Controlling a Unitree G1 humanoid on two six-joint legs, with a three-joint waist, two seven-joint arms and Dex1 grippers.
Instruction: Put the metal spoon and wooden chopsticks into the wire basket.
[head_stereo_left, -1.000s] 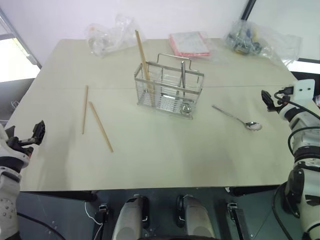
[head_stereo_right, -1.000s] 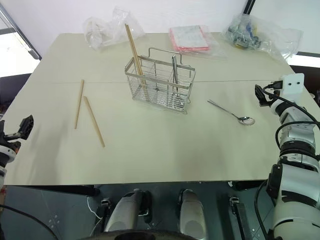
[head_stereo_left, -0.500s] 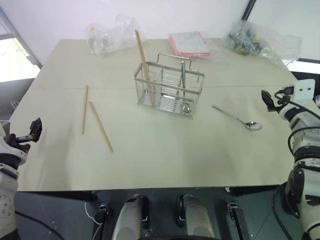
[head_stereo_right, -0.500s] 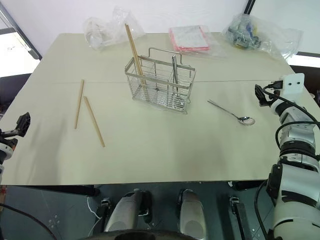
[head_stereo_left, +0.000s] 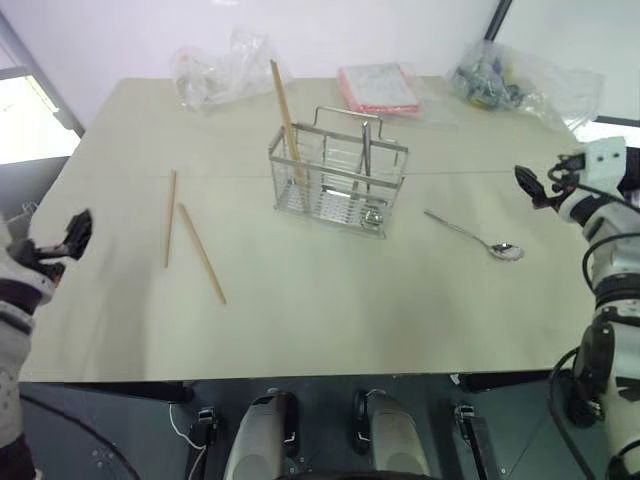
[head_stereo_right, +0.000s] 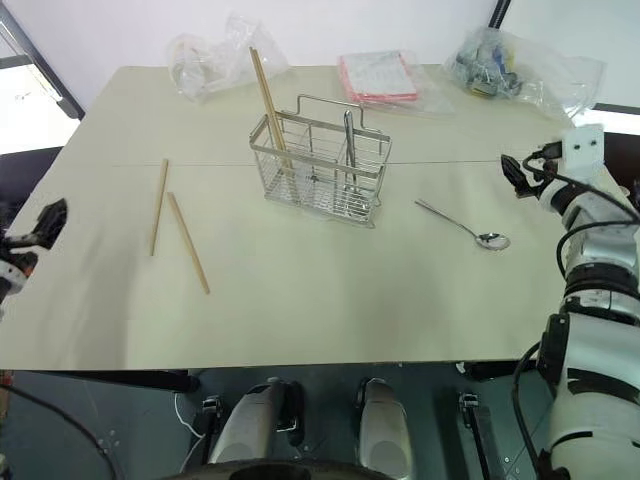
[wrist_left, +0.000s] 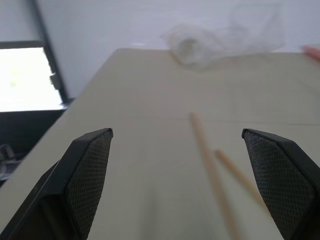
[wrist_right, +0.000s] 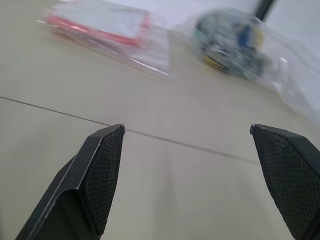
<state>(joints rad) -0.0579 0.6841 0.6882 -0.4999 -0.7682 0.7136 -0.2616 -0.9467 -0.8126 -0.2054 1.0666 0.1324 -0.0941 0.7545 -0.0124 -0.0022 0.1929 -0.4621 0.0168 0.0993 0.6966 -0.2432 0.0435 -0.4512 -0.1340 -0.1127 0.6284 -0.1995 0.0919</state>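
The wire basket (head_stereo_left: 338, 172) stands at the middle of the table, with two wooden chopsticks (head_stereo_left: 286, 112) leaning upright in it. Two more wooden chopsticks (head_stereo_left: 170, 218) (head_stereo_left: 201, 253) lie flat on the table to the basket's left, also seen in the left wrist view (wrist_left: 207, 165). The metal spoon (head_stereo_left: 470, 235) lies on the table to the basket's right. My left gripper (head_stereo_left: 70, 235) hovers open at the table's left edge, empty, its fingers (wrist_left: 90, 165) wide apart. Over the table, just inside its right edge, my right gripper (head_stereo_left: 535, 185) is held open and empty, fingers (wrist_right: 100, 170) spread.
Clear plastic bags (head_stereo_left: 215, 70) (head_stereo_left: 515, 82) and a pink packet (head_stereo_left: 378, 88) lie along the table's far side. A seam line (wrist_right: 175, 141) crosses the tabletop. The table's front edge (head_stereo_left: 300, 378) is near me.
Both grippers have risen. The left one came up and in toward the table's left edge; the right one lifted and shifted left over the table. Nothing on the table moved.
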